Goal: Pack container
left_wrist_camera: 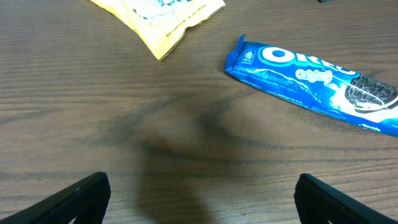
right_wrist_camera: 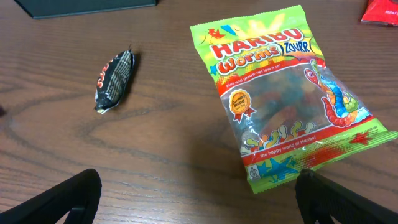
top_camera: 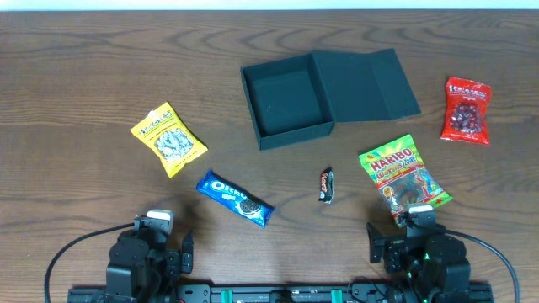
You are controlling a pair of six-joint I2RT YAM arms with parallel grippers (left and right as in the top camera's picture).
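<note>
My left claw [left_wrist_camera: 199, 202] and my right claw [right_wrist_camera: 198, 199] are both open wide and hold nothing. The container [top_camera: 286, 101] sits well away in the middle, its lid flipped back so snacks can go in. The Oreo pack [left_wrist_camera: 311, 81] lies close to my left claw, easy to grab.

Left wrist view: the yellow packet [left_wrist_camera: 158, 15] is cut by the top edge, the Oreo packet [left_wrist_camera: 317, 84] by the right. Right wrist view: only slivers of the container [right_wrist_camera: 87, 6], upper left, and the red packet [right_wrist_camera: 382, 11], upper right, show.
</note>
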